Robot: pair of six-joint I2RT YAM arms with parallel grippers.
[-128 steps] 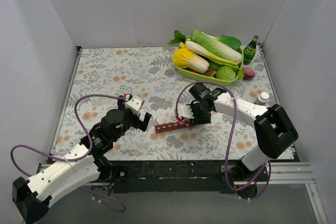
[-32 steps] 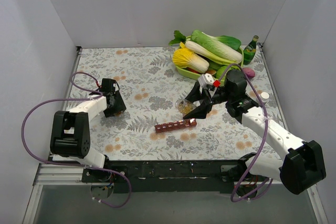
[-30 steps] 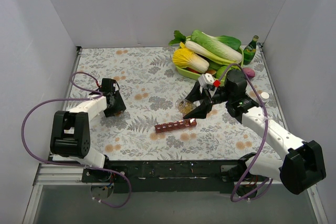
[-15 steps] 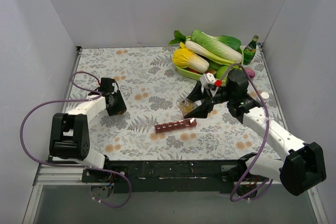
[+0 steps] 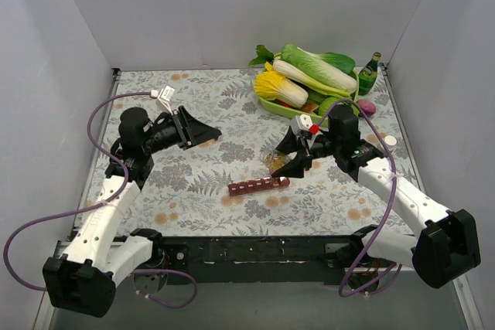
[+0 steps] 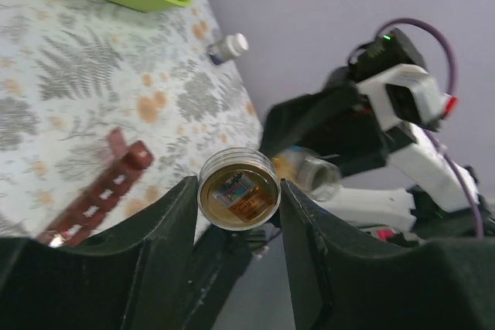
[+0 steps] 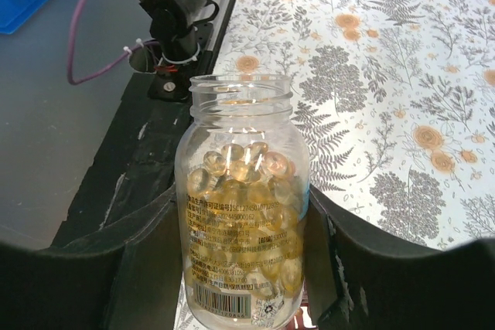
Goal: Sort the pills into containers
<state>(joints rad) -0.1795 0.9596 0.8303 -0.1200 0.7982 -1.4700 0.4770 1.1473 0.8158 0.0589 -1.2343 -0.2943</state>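
The containers, a dark red strip of small compartments (image 5: 259,185), lie on the flowered table; the left wrist view also shows the strip (image 6: 100,199). My right gripper (image 5: 290,154) is raised well above the table, shut on an uncapped clear bottle (image 7: 241,191) full of amber pills (image 7: 244,168). My left gripper (image 5: 210,130) is raised over the table's left half, pointing right. In its wrist view the left gripper (image 6: 238,187) is shut on a small round clear piece (image 6: 238,200) with a ribbed rim, seen end-on; cap or small bottle, I cannot tell.
A green tray (image 5: 282,107) piled with vegetables stands at the back right, with a green bottle (image 5: 370,75) and a purple item (image 5: 366,107) beside it. A white-capped bottle (image 5: 389,142) stands near the right wall. White walls enclose the table on three sides.
The left arm has risen from the table at the left and swung to point right, its jaws closed on the round clear piece. The right gripper with the bottle has risen and turned.
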